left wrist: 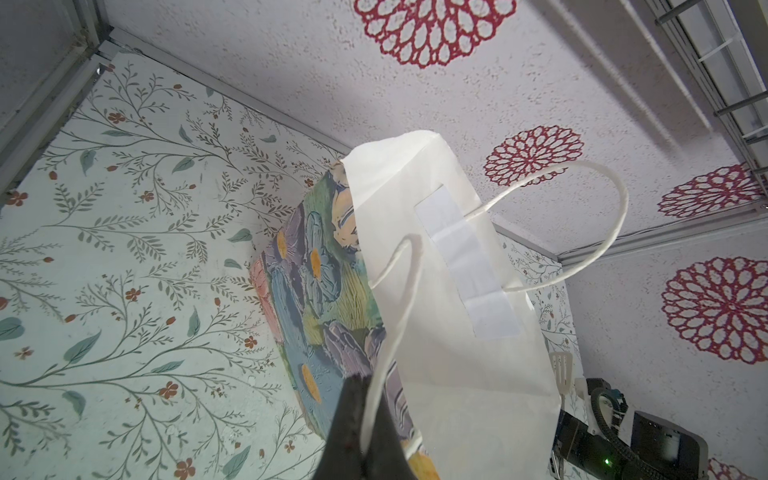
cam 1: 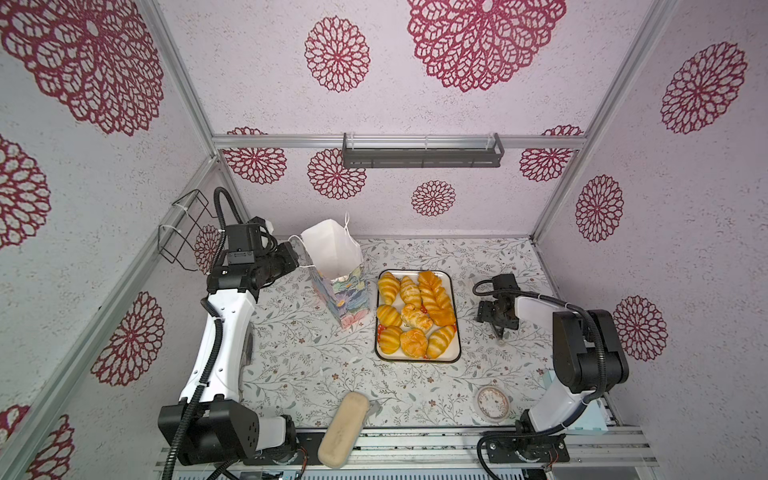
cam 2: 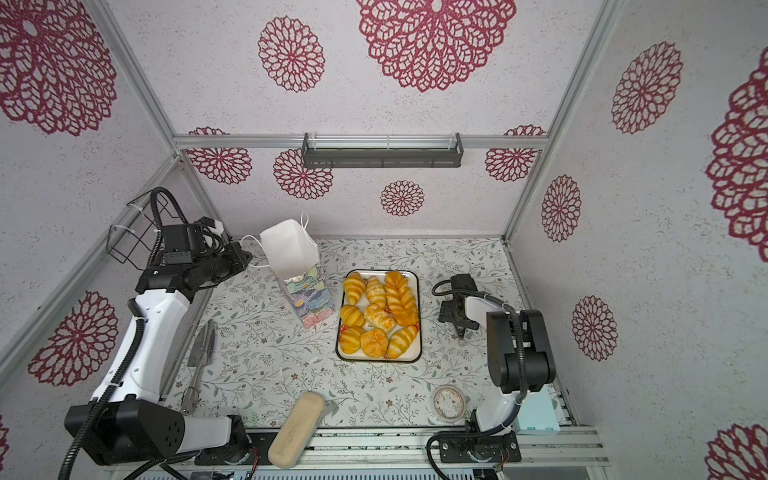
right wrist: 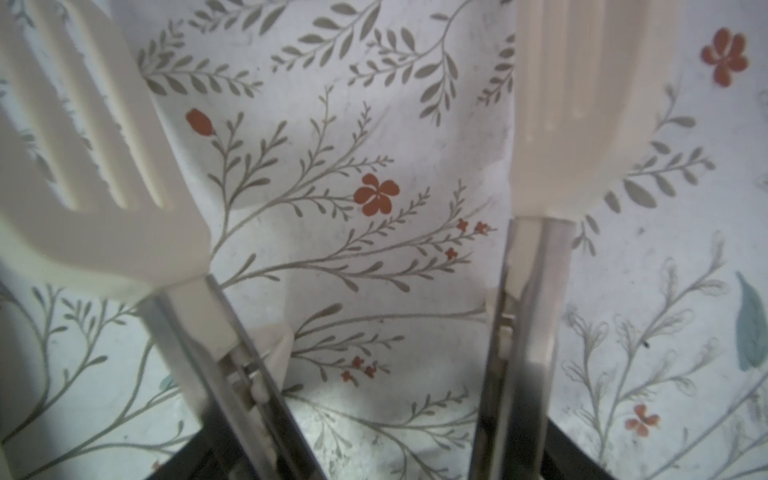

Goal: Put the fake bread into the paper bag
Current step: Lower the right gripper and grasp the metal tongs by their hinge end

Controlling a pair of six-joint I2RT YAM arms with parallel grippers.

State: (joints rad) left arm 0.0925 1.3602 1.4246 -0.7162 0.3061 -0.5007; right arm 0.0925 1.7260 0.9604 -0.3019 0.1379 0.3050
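Now my left gripper (cam 1: 294, 254) clamped on paper bag (cam 1: 332, 253) handle; my right gripper (cam 1: 497, 321) grips tongs (right wrist: 104, 166), blades apart.

We look steeply down from high above the front edge of the desk (cam 1: 299, 345) in both top views, which share almost everything: the whole desk, the tray (cam 1: 449, 282) and three walls. Our left wrist camera sits close against the paper bag (left wrist: 457, 374), looking past it to the desk's far edge. Our right wrist camera looks down along the tongs (right wrist: 532, 270), very near the desk top.
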